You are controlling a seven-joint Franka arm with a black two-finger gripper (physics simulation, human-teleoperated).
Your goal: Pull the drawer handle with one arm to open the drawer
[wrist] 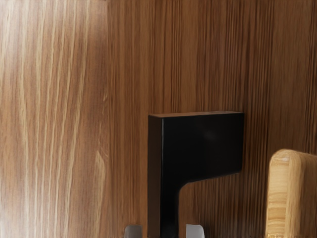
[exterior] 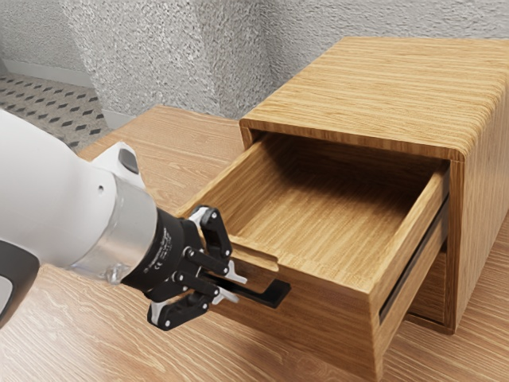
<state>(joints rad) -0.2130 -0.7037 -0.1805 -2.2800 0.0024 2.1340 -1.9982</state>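
Item 1. Wooden table (exterior: 95, 342), light grain, carrying everything listed below.

Item 2. Franka arm (exterior: 48, 207), white shell with a metal wrist ring, entering from the exterior view's left and reaching low across the table.

Item 3. Black two-finger gripper (exterior: 228, 285), level with the drawer front. It is clamped on the handle. In the wrist view the pale fingertips (wrist: 132, 231) sit close on either side of the handle's narrow stem.

Item 4. Drawer handle (exterior: 266, 293), black, flat, projecting from the upper part of the drawer front. In the wrist view it reads as an L-shaped black plate (wrist: 198, 144) against dark wood grain.

Item 5. Drawer (exterior: 318, 215), oak-coloured, pulled well out of its housing toward the arm, its bare inner floor exposed.

Item 6. Cabinet (exterior: 398, 87), matching wood with rounded top edges, standing on the table at the exterior view's right, the drawer hanging out of its open face.

Item 7. Grey textured wall (exterior: 159, 48) behind the table.

Item 8. Patterned tile floor (exterior: 48, 103), far left.
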